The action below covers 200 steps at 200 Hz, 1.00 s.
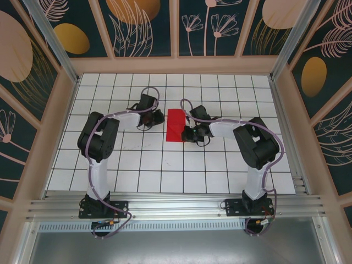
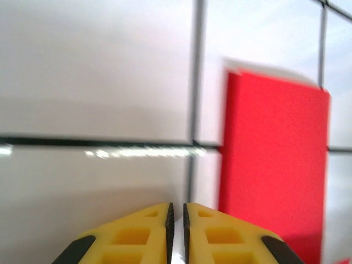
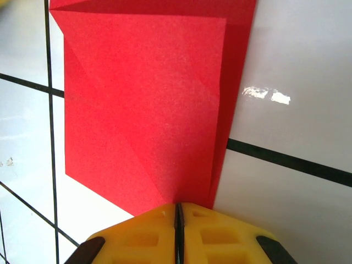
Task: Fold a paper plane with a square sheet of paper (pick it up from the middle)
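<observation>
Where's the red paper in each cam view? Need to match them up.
Top external: red paper at the middle of the table.
Left wrist: right half of the picture, flat on the tiles.
Right wrist: upper centre, lower tip meeting the yellow fingers.
Shared landmark: black grid lines on the white table.

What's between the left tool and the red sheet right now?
Only bare white tile and a dark grout line, in the left wrist view; the left tool is apart from the square sheet of paper.
</observation>
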{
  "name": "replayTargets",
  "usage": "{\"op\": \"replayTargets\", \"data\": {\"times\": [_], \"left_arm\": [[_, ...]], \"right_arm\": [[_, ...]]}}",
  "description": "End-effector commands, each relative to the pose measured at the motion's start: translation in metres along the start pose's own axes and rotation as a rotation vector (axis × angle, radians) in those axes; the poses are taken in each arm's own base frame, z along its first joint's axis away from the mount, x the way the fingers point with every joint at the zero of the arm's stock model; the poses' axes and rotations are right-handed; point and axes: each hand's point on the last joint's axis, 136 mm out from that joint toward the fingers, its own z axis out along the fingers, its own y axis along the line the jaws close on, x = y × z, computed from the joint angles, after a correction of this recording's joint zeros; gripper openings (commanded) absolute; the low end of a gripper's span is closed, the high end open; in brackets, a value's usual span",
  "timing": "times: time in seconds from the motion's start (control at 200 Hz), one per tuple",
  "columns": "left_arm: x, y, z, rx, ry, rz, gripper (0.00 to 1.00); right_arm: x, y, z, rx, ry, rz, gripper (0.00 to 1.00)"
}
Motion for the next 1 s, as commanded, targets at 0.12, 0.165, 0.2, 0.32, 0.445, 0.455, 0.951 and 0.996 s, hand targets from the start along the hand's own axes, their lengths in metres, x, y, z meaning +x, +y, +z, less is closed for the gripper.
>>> {"op": "replayTargets", "data": {"times": [0.12,0.165,0.2,0.32,0.445,0.455,0.951,0.996], "left_arm": [[-0.033,0.000,-0.036,-0.003,-0.100,0.053,0.19],[-0.029,-0.010,-0.044,0.057,-0.100,0.050,0.20],[-0.025,-0.018,-0.049,0.104,-0.097,0.044,0.20],[0.001,-0.044,-0.057,0.233,-0.055,0.045,0.21],[0.032,-0.064,-0.051,0.311,0.015,0.052,0.20],[0.034,-0.066,-0.050,0.315,0.021,0.055,0.19],[0.062,-0.062,0.000,0.241,0.117,0.054,0.15],[0.062,-0.057,0.003,0.217,0.117,0.050,0.15]], "right_arm": [[0.051,-0.057,0.006,0.189,0.153,0.089,0.11],[0.051,-0.055,0.006,0.182,0.152,0.088,0.11],[0.051,-0.055,0.007,0.180,0.152,0.089,0.11],[0.050,-0.051,0.006,0.156,0.149,0.087,0.11],[0.047,-0.046,0.006,0.135,0.142,0.084,0.11],[0.048,-0.046,0.006,0.135,0.143,0.085,0.11],[0.044,-0.040,0.006,0.107,0.137,0.080,0.11],[0.042,-0.037,0.005,0.099,0.131,0.077,0.11]]}}
